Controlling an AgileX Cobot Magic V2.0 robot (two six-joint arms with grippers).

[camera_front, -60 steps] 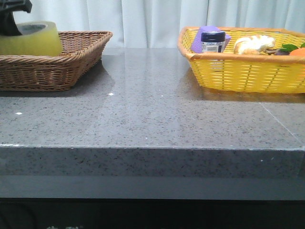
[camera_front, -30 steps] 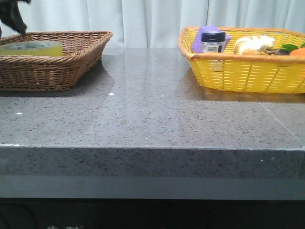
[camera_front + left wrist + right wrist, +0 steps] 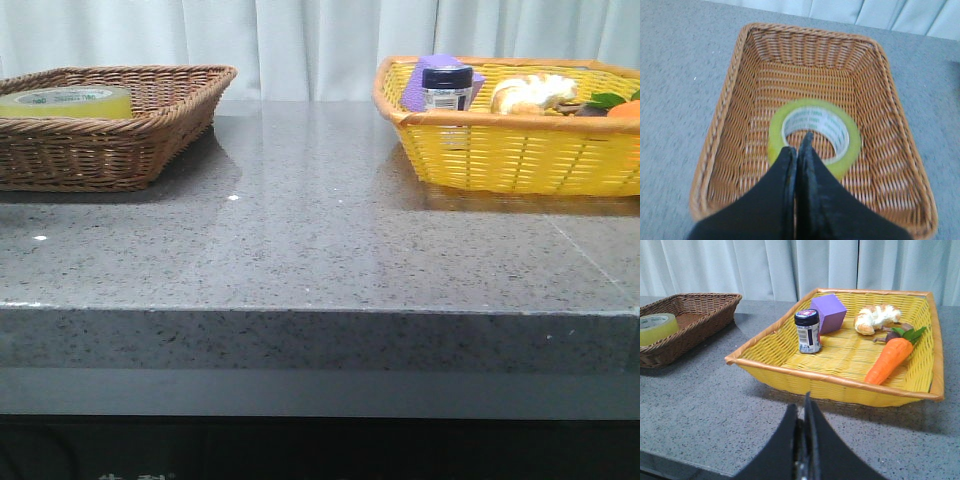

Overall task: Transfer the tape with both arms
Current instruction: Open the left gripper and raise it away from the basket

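Note:
The yellow tape roll (image 3: 65, 101) lies flat in the brown wicker basket (image 3: 150, 140) at the far left of the table. In the left wrist view the tape (image 3: 850, 150) rests on the basket floor, its white core printed with green lettering. My left gripper (image 3: 797, 150) is shut and empty, raised above the tape. My right gripper (image 3: 802, 407) is shut and empty over the table in front of the yellow basket (image 3: 840, 385). The tape also shows in the right wrist view (image 3: 655, 327). Neither gripper shows in the front view.
The yellow basket (image 3: 520, 150) at the back right holds a dark-lidded jar (image 3: 446, 88), a purple block (image 3: 829, 312), a bread roll (image 3: 875, 319) and a toy carrot (image 3: 892, 357). A white curtain hangs behind the grey stone table (image 3: 320, 250).
The left gripper held the tape above the brown basket, set it down inside, let go and rose out of the front view. The tape now lies flat in the basket.

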